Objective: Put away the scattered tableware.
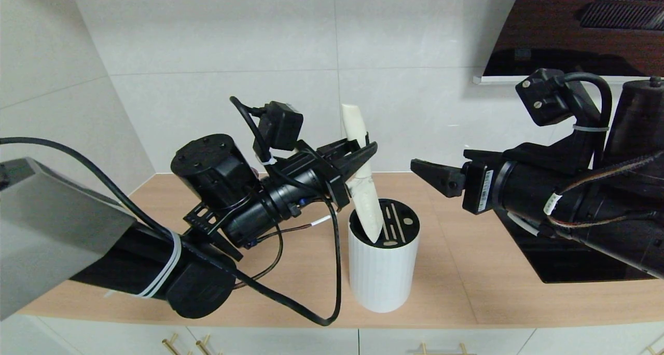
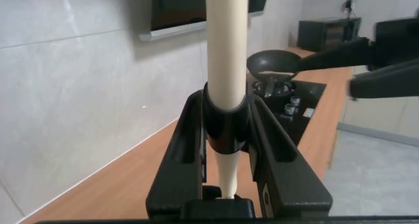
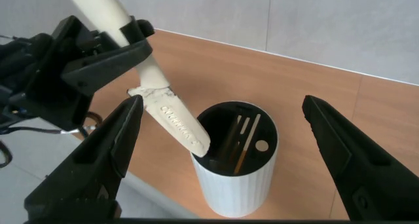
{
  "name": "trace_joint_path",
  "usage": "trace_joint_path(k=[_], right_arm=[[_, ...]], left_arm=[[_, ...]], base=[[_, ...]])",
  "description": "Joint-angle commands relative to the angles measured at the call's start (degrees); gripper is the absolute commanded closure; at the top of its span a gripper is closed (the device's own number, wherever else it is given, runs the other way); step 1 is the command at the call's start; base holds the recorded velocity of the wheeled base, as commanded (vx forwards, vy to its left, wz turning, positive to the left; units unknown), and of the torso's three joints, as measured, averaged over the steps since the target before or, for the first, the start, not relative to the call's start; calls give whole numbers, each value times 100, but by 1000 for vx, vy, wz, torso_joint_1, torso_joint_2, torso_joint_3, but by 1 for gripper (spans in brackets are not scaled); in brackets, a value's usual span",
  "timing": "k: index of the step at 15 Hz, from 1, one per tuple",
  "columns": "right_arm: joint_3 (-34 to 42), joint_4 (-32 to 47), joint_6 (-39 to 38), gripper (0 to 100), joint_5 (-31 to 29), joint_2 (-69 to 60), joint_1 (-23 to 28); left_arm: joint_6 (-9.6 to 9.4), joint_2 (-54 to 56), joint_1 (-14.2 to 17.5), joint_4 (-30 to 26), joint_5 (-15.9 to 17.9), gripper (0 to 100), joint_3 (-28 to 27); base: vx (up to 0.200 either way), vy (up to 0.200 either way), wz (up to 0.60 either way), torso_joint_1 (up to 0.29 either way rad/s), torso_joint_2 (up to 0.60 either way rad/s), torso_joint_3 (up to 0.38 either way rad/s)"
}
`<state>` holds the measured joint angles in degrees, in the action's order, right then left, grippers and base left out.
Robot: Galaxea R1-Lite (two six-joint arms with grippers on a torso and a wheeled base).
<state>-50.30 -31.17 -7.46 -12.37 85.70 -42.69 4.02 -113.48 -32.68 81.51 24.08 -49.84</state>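
One knife [image 1: 369, 204], white-bladed with a cream handle, and one white ribbed knife holder [image 1: 384, 272] are present. Two grippers are in view. The left gripper [image 1: 365, 155] is clenched on the knife handle, blade pointing down and tilted, tip at the holder's black slotted top; whether it sits in a slot cannot be told. The right gripper [image 1: 436, 176] is released, fingers spread, level with the knife just beside the holder and touching nothing.

The holder stands on the wooden counter [image 1: 467, 272]. One black cooktop [image 1: 560, 261] lies under the right arm, below one range hood [image 1: 570, 28].

The left wrist view shows a frying pan [image 2: 278, 63] on the cooktop. The right wrist view looks down on the holder's slots [image 3: 245, 142].
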Motion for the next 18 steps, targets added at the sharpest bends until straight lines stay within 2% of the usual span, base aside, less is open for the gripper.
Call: trace_joint_path(k=[1, 7, 11, 18], right_arm=[[2, -3, -1, 0, -2, 17, -2], [2, -3, -1, 0, -2, 8, -2], [11, -3, -1, 0, -2, 17, -2], [20, -3, -1, 0, -2, 8, -2]], left_arm=[[2, -113, 25, -21, 1, 100, -79], [37, -280, 148, 50, -26, 100, -439], [283, -262, 210, 217, -35, 100, -606], [231, -570, 236, 304, -26, 100, -448]], base=[[0, 0, 0, 0, 0, 0], [0, 0, 0, 0, 0, 0], [0, 0, 0, 0, 0, 0], [0, 0, 0, 0, 0, 0]])
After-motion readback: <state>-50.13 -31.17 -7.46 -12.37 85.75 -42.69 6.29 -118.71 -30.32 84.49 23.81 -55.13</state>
